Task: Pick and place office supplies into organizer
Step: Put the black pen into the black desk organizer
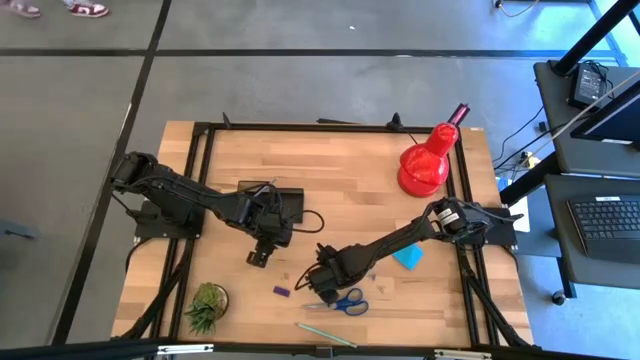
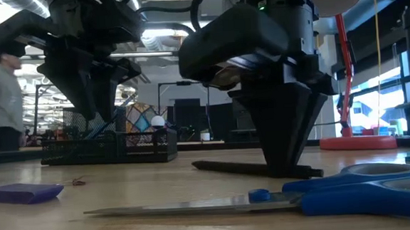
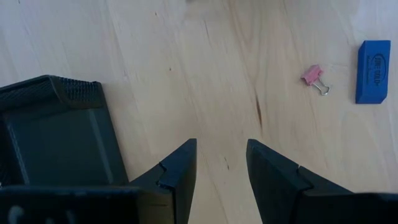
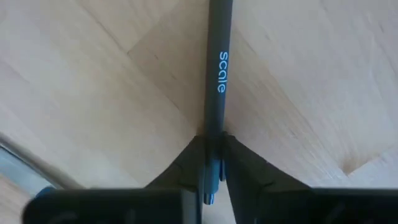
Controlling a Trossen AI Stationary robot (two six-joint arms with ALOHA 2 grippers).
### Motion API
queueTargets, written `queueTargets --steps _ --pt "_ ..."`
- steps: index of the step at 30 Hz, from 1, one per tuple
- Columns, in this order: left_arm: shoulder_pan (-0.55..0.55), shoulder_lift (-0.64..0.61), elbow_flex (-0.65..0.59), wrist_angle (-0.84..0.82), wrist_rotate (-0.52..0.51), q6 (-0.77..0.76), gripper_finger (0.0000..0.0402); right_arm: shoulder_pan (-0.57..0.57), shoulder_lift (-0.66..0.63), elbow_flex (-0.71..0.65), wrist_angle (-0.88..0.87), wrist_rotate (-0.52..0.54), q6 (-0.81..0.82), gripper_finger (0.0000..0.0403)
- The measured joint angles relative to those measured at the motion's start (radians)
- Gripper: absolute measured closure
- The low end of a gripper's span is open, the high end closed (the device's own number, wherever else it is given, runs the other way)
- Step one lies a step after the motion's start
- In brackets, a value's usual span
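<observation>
Here the right gripper point(image 4: 211, 146) pinches the slim dark plastic pen point(image 4: 214, 74) near one end; light, stiff and slick, it may pivot unless gripped nearer mid-barrel.

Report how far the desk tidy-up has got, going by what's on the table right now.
Done: a pen-like item stands in the black mesh organizer.
In hand: the right end effector is closed on the dark pen printed "scale", which lies on the wooden table.
Left: the blue-handled scissors, purple block, cyan sticky-note pad, pale pencil and pink binder clip.
The left end effector hangs open by the organizer.
</observation>
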Motion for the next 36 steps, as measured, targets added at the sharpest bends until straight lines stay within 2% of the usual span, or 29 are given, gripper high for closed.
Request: queueTargets --steps 9,16,23,30,36 --pt "0.000 0.000 0.000 -0.002 0.000 0.000 0.0268 0.003 0.007 0.045 -0.066 0.039 -0.055 0.0353" --pt "0.000 -0.011 0.000 -0.025 0.000 -0.007 0.0268 0.004 0.021 0.165 -0.227 0.085 -0.107 0.0352" --pt "0.000 -0.084 0.000 -0.004 -0.001 0.002 0.0268 0.003 0.018 0.237 -0.383 0.098 -0.114 0.0352" --pt "-0.042 -0.168 0.000 0.034 -0.096 0.173 0.0267 0.003 0.015 0.366 -0.591 0.104 -0.130 0.0351" --pt "-0.123 -0.219 0.000 0.029 -0.229 0.183 0.0267 0.000 -0.033 0.427 -0.584 0.113 -0.182 0.0351"
